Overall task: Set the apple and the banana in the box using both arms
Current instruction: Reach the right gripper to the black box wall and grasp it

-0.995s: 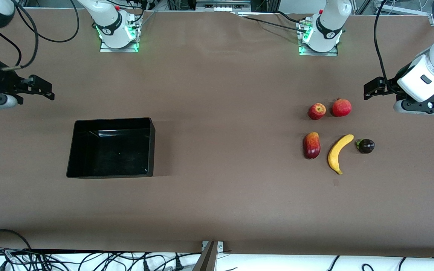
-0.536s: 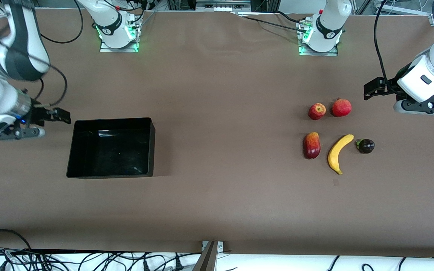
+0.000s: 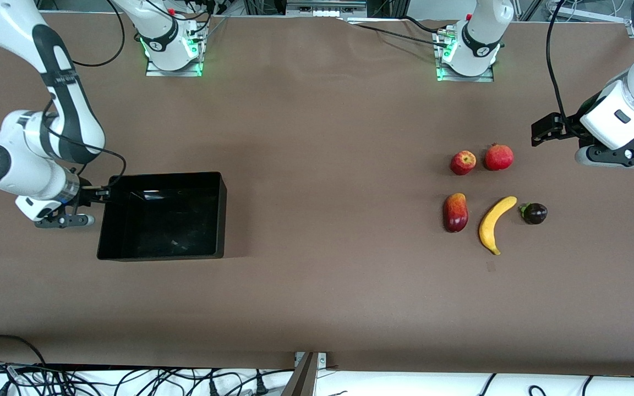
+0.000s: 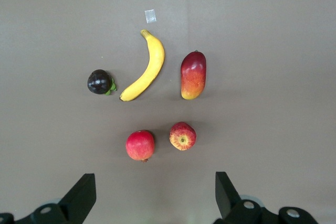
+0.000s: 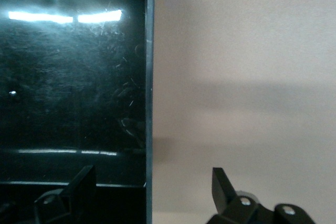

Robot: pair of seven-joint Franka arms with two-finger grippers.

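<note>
The apple lies beside a pomegranate. The banana lies nearer the front camera, between a mango-like fruit and a dark round fruit. My left gripper is open and empty, over bare table by the pomegranate; its wrist view shows the apple and banana ahead of the open gripper. The black box stands empty toward the right arm's end. My right gripper is open, and in its wrist view it straddles the box's end wall.
The pomegranate, mango-like fruit and dark round fruit lie close round the apple and banana. A small pale tape mark is on the brown table. Cables run along the table's front edge.
My right arm has swung from the table's end in to the box's end wall and dropped lower. My left arm and the fruits have not moved.
</note>
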